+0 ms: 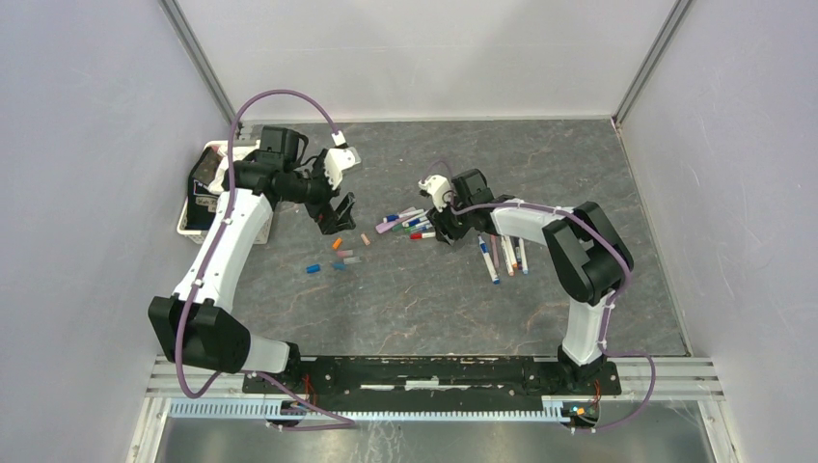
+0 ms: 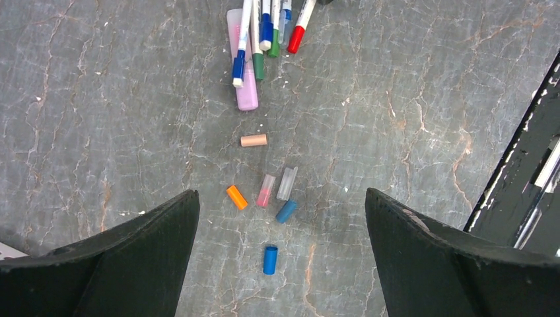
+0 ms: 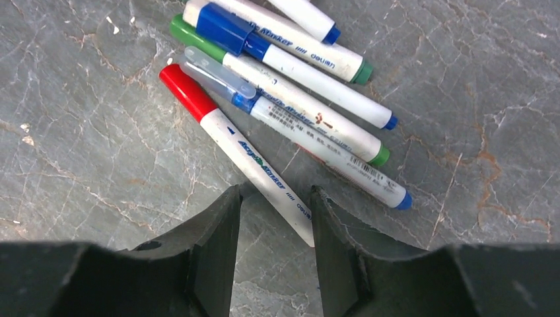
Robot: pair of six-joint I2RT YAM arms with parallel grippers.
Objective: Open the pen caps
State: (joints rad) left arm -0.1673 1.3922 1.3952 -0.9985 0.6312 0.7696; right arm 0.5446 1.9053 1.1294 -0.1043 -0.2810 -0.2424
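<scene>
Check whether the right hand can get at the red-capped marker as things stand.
Probably yes. The right hand is open and straddles the tail of the red-capped marker, with nothing lying over it. The neighbouring markers lie beside its cap end, clear of the fingers.

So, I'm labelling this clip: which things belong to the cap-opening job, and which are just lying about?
Job: loose caps, capped markers, red-capped marker between fingers of the right gripper.
Lying about: white bin, far left.
</scene>
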